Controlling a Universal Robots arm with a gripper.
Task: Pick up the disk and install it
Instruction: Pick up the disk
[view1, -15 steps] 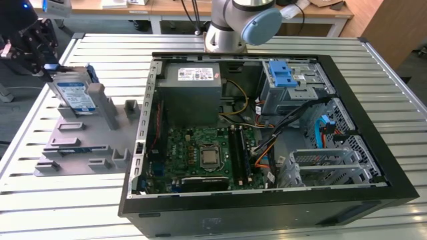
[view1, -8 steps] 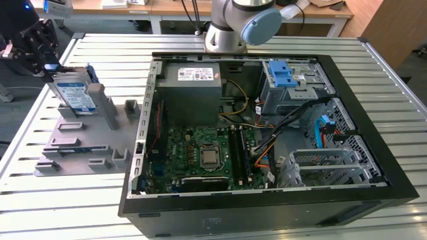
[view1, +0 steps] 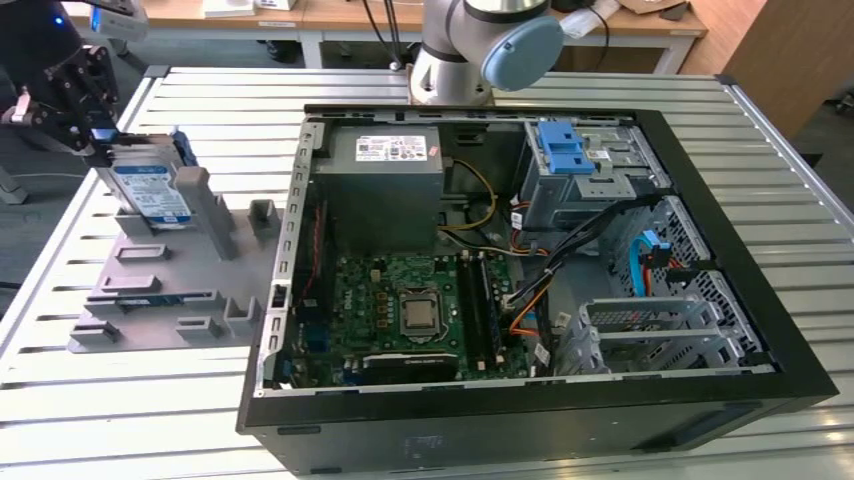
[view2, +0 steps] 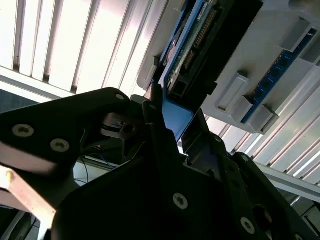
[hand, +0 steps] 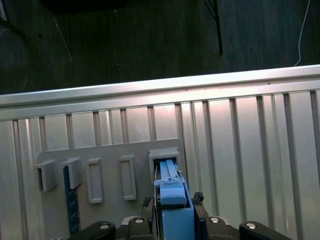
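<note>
The fingers (hand: 198, 199) are clenched on the upper edge of the disk (view1: 150, 190), one on each side of its blue rail. In both wrist views the blue plastic sits tight between them, with no gap that I can see.

The disk stands upright on its edge in a slot of the grey holder (view1: 147, 290). In the first wrist view its lower part seems to be inside the slot, so I judge that the step in hand is seating it there. The holder lies on the slatted metal surface (view1: 134, 420), at the exterior view's left of the open computer case (view1: 507, 420) and just beside it.

To do this step well, the push should go straight along the slot walls. A tilt could jam the rails against the holder or shift the holder with it. The grip is only on a narrow edge, so the disk may swing between the fingers as it goes in; a slow, steady push looks safer.
</note>
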